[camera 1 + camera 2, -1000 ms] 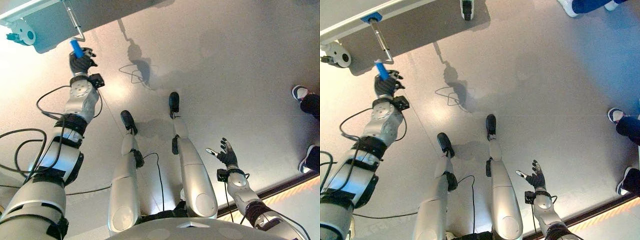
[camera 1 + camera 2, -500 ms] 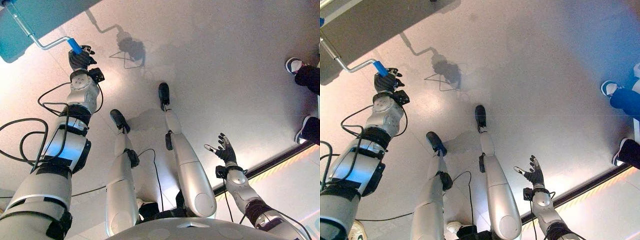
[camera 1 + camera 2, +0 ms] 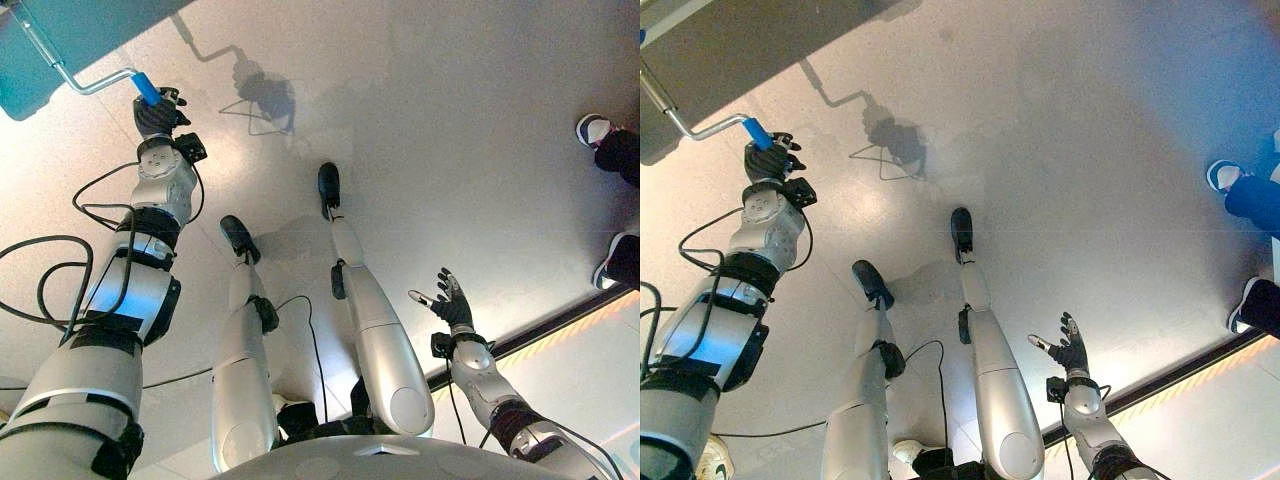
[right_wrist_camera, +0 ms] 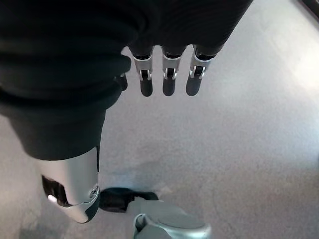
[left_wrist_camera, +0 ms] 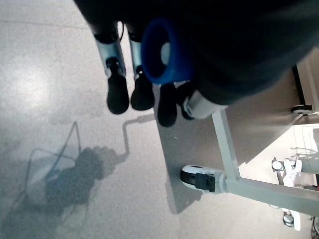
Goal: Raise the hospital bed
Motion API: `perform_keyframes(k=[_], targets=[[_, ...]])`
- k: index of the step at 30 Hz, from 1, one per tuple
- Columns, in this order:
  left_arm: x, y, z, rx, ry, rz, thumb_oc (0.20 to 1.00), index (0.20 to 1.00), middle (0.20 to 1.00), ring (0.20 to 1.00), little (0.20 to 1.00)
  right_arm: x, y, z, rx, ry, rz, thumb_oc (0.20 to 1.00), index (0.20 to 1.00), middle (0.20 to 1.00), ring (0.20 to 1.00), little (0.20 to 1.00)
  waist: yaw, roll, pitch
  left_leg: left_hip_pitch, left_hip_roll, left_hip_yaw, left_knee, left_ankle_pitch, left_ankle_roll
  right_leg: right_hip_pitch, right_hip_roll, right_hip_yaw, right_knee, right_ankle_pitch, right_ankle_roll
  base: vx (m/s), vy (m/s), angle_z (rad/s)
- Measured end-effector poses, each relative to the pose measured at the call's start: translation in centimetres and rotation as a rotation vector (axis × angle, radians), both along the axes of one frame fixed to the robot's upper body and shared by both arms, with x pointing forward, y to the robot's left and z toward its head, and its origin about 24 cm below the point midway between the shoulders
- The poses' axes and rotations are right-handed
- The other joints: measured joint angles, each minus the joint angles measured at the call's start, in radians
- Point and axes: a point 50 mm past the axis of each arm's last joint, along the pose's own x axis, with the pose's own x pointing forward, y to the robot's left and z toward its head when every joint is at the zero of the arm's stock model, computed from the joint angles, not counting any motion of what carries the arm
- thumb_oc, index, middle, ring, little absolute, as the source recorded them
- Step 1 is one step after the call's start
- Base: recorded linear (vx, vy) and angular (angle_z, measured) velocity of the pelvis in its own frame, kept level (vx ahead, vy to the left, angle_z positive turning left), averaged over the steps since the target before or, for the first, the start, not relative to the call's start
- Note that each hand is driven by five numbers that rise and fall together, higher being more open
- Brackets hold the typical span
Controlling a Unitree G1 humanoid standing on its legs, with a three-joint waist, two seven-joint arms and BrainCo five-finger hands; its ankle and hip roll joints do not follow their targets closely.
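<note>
A metal crank juts from the underside of the hospital bed at the far left. Its blue grip sits in my left hand, whose fingers are curled round it. The left wrist view looks along the blue grip end-on, with the dark fingertips beyond it. My right hand hangs low on the right over bare floor, well away from the bed. Its fingers are straight and spread, holding nothing.
A white bed leg with a caster stands on the grey floor by the crank. A person's shoes are at the right edge. A dark strip with an orange-lit edge runs along the floor at lower right.
The whole picture has shifted since a second ago. The crank arm, then hanging down to my left hand, now lies sideways, with the hand still on the blue grip. The right hand has stayed put.
</note>
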Motion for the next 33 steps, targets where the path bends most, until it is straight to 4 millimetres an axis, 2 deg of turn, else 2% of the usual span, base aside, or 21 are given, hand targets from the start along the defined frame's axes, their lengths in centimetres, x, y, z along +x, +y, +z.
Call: perform_keyframes(k=[8, 13, 23, 27, 33], targets=[[0.4, -3.0, 0.0, -0.048, -0.032, -0.099, 0.2, 0.2, 0.2, 0.2, 0.2, -0.1, -0.2, -0.1, -0.007, 0.009, -0.005, 1.0, 1.0, 1.0, 1.0, 1.0, 0.028, 0.024, 0.011, 0.037, -0.007, -0.042, 0.0, 0.005, 0.007, 0.06, -0.015, -0.034, 0.0, -0.004, -0.007, -0.03, 0.005, 0.12], [-0.1, -3.6, -0.5, -0.069, -0.05, -0.149, 0.2, 0.2, 0.2, 0.2, 0.2, -0.6, -0.7, -0.8, -0.025, 0.052, -0.021, 1.0, 1.0, 1.0, 1.0, 1.0, 0.05, 0.027, 0.012, 0.07, -0.019, -0.057, -0.001, 0.012, 0.015, 0.105, -0.032, -0.053, 0.0, -0.008, -0.005, -0.04, 0.025, 0.13], [-1.6, -2.7, -1.2, -0.042, -0.064, -0.202, 0.2, 0.2, 0.2, 0.2, 0.2, -0.9, -1.3, -1.2, -0.032, 0.094, -0.05, 1.0, 1.0, 1.0, 1.0, 1.0, 0.078, 0.031, 0.014, 0.089, -0.033, -0.125, 0.0, 0.025, 0.027, 0.164, -0.061, -0.116, 0.0, -0.015, -0.019, -0.05, 0.028, 0.18], [-2.1, -1.8, -1.3, -0.022, -0.065, -0.208, 0.2, 0.2, 0.2, 0.2, 0.2, -0.9, -1.6, -1.2, -0.039, 0.097, -0.06, 1.0, 1.0, 1.0, 1.0, 1.0, 0.079, 0.032, 0.014, 0.09, -0.033, -0.159, 0.0, 0.025, 0.028, 0.187, -0.067, -0.147, 0.0, -0.025, -0.023, -0.01, 0.065, 0.21], [-2.2, -1.8, -1.3, -0.016, -0.072, -0.229, 0.2, 0.2, 0.2, 0.2, 0.2, -0.9, -1.6, -1.3, -0.037, 0.1, -0.062, 1.0, 1.0, 1.0, 1.0, 1.0, 0.078, 0.036, 0.017, 0.086, -0.03, -0.206, 0.0, 0.025, 0.028, 0.207, -0.068, -0.193, 0.0, -0.043, -0.024, 0.0, 0.041, 0.16]])
